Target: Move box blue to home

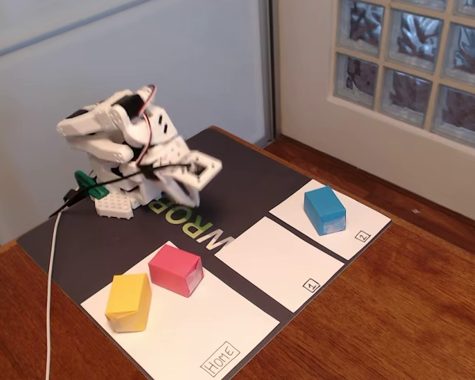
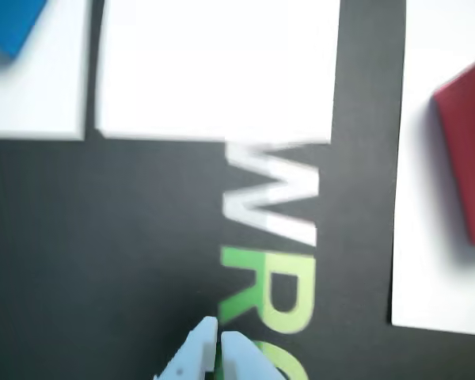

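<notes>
Three blocks sit on the mat in the fixed view, one of each colour, and we count three white paper patches under them. Going left to right there, we first meet the folded white arm with its gripper (image 1: pixel 196 170), whose fingers lie closed together with nothing between them; the wrist view shows the same gripper (image 2: pixel 219 342) with its pale tips touching over the green lettering. In front of the fingers and to their left lies the yellow block (image 1: pixel 129 302), and just beside it the pink block (image 1: pixel 176 269), both resting on home (image 1: pixel 210 332), the largest sheet. The middle sheet (image 1: pixel 281 261), marked 1, lies in front of the fingers and bears nothing. Well apart from the fingers, on their right, the box blue (image 1: pixel 324 210) stands on the sheet marked 2 (image 1: pixel 362 224).
</notes>
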